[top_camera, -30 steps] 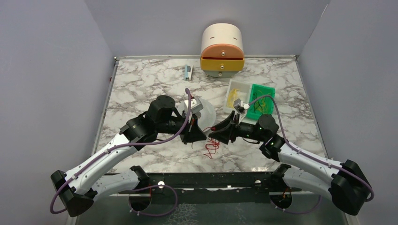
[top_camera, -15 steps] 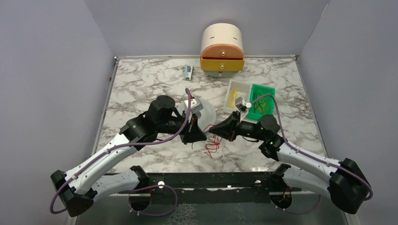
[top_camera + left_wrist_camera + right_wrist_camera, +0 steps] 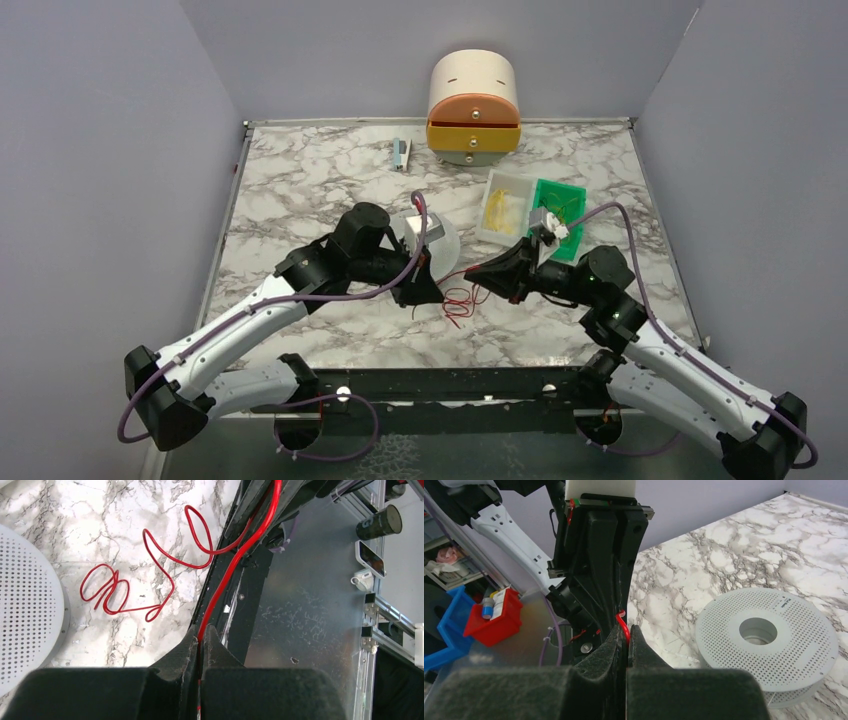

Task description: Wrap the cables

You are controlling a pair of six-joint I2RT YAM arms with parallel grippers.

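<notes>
Now, red cable (image 3: 235,559) pinched by left claw (image 3: 201,636), right claw (image 3: 626,630), loops between

Honestly not much to read here. The grey perforated spool (image 3: 724,630) has a tiny line of print on its top rim, toward the right of the right wrist view, but it's way too small to make out. The dark can (image 3: 379,524) in the upper right of the left wrist view shows a pale mark, also illegible.

Left arm (image 3: 232,330), right arm (image 3: 690,370): white shells, black joints; purple cords (image 3: 340,296) alongside; left claw (image 3: 201,632), right claw (image 3: 626,630) black, possibly foam-padded.
</notes>
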